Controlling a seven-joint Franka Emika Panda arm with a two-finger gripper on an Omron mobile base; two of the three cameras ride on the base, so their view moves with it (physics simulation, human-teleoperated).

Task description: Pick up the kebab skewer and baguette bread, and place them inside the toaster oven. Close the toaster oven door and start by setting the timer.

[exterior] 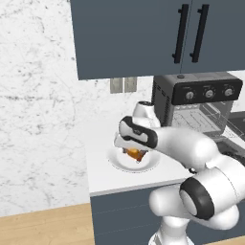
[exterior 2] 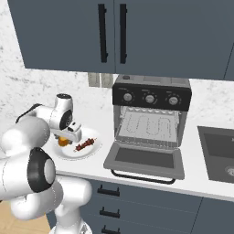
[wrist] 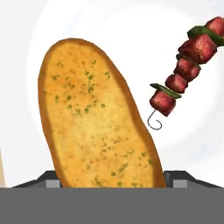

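The baguette bread [wrist: 96, 122], a golden-orange loaf, lies on a white plate [exterior 2: 93, 151] left of the toaster oven [exterior 2: 151, 116]. My gripper [exterior 2: 65, 137] is low over the plate and open. Its fingertips [wrist: 49, 179] stand on either side of the loaf's near end, close against it. The kebab skewer [wrist: 183, 65] lies beside the loaf on the same plate, apart from it, and can be seen as the skewer [exterior 2: 87, 145] right of the gripper. The toaster oven door [exterior 2: 145, 160] is folded down flat, with the wire rack showing inside.
The plate [exterior: 152, 162] sits on a white counter [exterior: 103, 172] under dark wall cabinets [exterior: 158, 33]. A sink [exterior 2: 219, 151] is set into the counter right of the oven. The oven's three knobs [exterior 2: 148, 98] sit on the black panel above the opening.
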